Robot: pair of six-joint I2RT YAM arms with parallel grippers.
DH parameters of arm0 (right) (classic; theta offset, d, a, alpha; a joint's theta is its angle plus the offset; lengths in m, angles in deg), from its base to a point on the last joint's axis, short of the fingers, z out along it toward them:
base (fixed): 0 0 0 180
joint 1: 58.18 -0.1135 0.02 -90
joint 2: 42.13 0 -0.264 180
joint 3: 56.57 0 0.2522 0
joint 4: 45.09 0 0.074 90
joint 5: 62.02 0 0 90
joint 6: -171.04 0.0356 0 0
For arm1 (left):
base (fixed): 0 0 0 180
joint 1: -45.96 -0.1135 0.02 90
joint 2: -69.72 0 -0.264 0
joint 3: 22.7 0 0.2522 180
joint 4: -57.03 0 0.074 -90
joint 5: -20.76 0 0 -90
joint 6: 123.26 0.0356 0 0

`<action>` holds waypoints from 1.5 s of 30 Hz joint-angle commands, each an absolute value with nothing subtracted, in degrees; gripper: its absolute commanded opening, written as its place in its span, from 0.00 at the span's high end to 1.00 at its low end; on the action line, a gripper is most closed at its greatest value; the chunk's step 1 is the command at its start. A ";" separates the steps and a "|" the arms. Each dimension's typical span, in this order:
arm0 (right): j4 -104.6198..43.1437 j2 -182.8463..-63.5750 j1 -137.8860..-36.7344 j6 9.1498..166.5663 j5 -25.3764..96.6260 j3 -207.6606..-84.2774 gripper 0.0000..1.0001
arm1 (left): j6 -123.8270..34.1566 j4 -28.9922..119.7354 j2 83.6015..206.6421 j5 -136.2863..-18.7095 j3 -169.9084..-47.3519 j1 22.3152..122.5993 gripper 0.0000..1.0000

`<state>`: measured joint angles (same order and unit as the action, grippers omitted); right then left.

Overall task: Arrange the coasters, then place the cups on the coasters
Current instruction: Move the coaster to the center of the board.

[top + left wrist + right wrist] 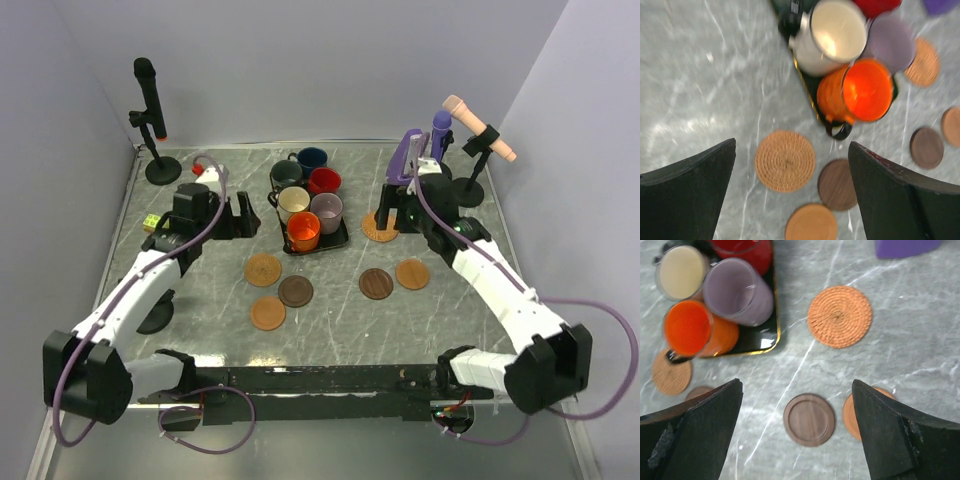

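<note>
Six cups stand packed on a black tray (340,236) at mid-table: navy (313,157), dark green (286,174), red (323,181), cream (293,203), mauve (326,211), orange (303,231). Six coasters lie flat on the marble. Left group: woven tan (263,269), dark brown (295,291), smooth tan (268,313). Right group: dark brown (376,283), tan (411,274), woven tan (378,227). My left gripper (792,147) hangs open above the left woven coaster (785,161). My right gripper (796,385) hangs open above the right dark brown coaster (809,419). Neither holds anything.
A black microphone on a stand (150,100) is at the back left, a tan one (480,128) at the back right. A purple object (408,155) stands behind my right gripper. A small yellow-green thing (150,222) lies by the left arm. Walls close three sides.
</note>
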<state>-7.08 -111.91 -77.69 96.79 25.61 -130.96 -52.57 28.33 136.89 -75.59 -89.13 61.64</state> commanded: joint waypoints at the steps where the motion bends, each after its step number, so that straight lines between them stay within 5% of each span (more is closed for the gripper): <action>1: -5.67 -105.78 -78.05 95.72 30.53 -127.91 0.04 | -52.06 26.39 140.90 -80.92 -87.88 60.55 0.02; 19: -4.53 -93.28 -78.22 97.30 36.95 -119.64 0.10 | -50.92 23.58 149.34 -81.98 -83.49 60.63 0.09; 45: -6.46 -88.27 -78.22 99.15 38.36 -115.86 0.14 | -52.24 22.00 161.73 -75.30 -85.15 69.42 0.41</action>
<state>-4.72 -89.79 -77.91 99.20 38.18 -116.70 -51.15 22.41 159.27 -76.02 -84.71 67.34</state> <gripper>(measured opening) 0.861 0.601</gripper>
